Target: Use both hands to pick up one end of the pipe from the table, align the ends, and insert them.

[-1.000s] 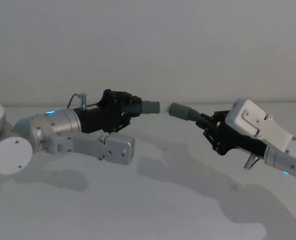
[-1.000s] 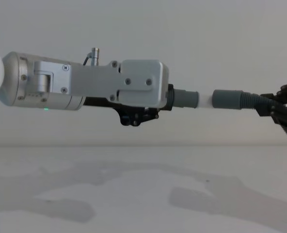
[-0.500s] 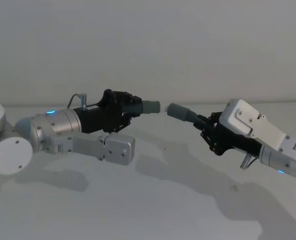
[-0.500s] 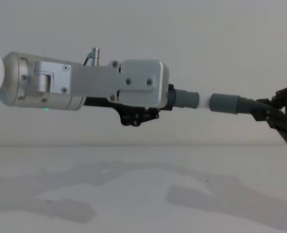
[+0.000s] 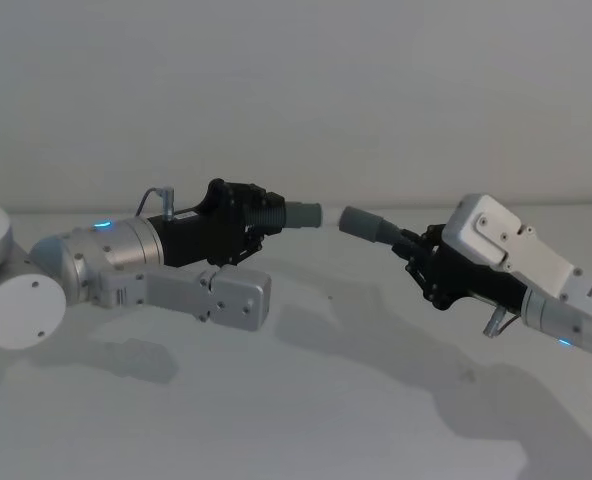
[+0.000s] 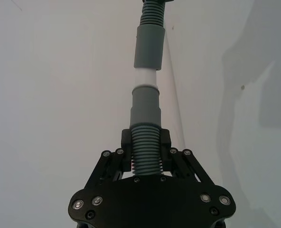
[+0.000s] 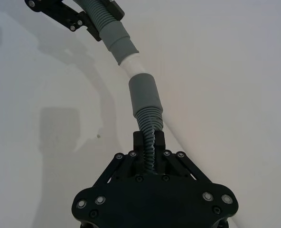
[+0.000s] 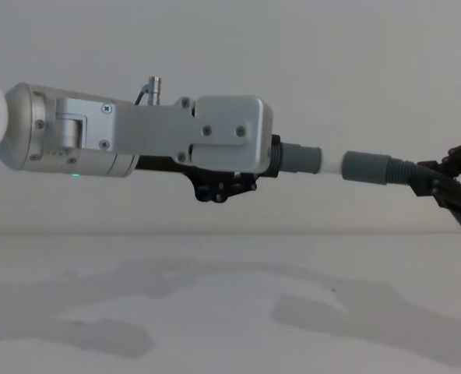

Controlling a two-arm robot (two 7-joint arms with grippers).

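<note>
L gripper (image 5: pixel 261 215) was clenched on the ribbed part of the L pipe piece (image 5: pixel 294 214), holding it off the table (image 5: pixel 306 400) w/ its collar and whitish spigot (image 8: pixel 331 162) pointing toward the R piece, prob. so the spigot stays free for mating. Spigot tip sat right at the socket (image 8: pixel 366 167) mouth, no visible gap between them. R pipe piece (image 5: pixel 371 226) was held likewise above the table; R gripper (image 5: pixel 416 255) gripped its corrugated section, leaving the socket end clear. In the R wrist view the two ends looked slightly angled to each other, so I'd judge alignment needed trimming before the push-in. Insertion not yet done.
</note>
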